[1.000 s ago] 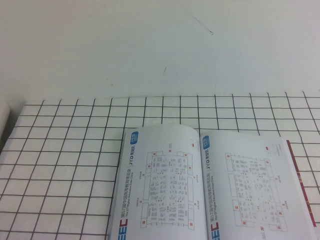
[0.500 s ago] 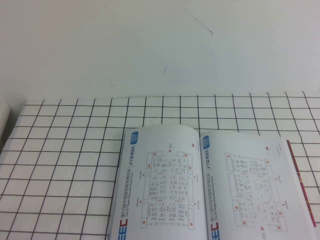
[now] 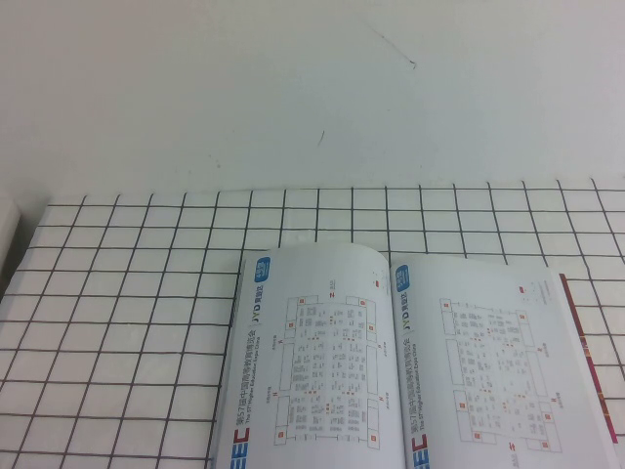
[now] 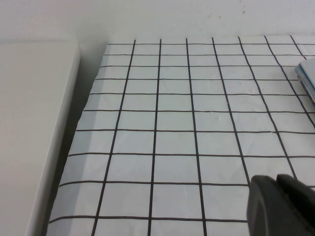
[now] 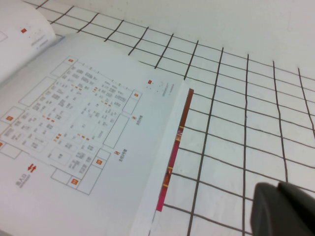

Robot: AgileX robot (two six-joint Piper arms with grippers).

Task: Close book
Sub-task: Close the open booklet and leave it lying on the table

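One book [image 3: 391, 362], open, is recorded on the table [image 3: 146, 176], toward the near edge and right of the middle. It lies face up on a gridded sheet [image 3: 127, 322] of white squares ruled with black lines.

- Left page [image 3: 312, 362]: arched upward beside the spine and printed with a floor-plan diagram. Blue lettering is seen at its near left corner.
- Right page [image 3: 488, 371]: lies flatter and carries a similar diagram.
- Red strip [image 3: 584, 357]: runs along the book's right side, beyond the right page. It is shown again in the right wrist view [image 5: 174, 152].
- White slab [image 4: 29, 123]: set just beside the sheet's left border, at the table's left edge.

Two tools are listed, each seen only in its own wrist view.

- Left tool [image 4: 280, 204]: a dark part is seen over bare grid squares on the left half of the table. It is well apart from the book, of which only a corner [image 4: 307, 78] is caught there. Whether this tool is spread or pressed together cannot be told.
- Right tool [image 5: 285, 209]: a dark part is seen over the sheet, to the right of the red strip and not touching the book [image 5: 88, 128]. Its state cannot be told either.
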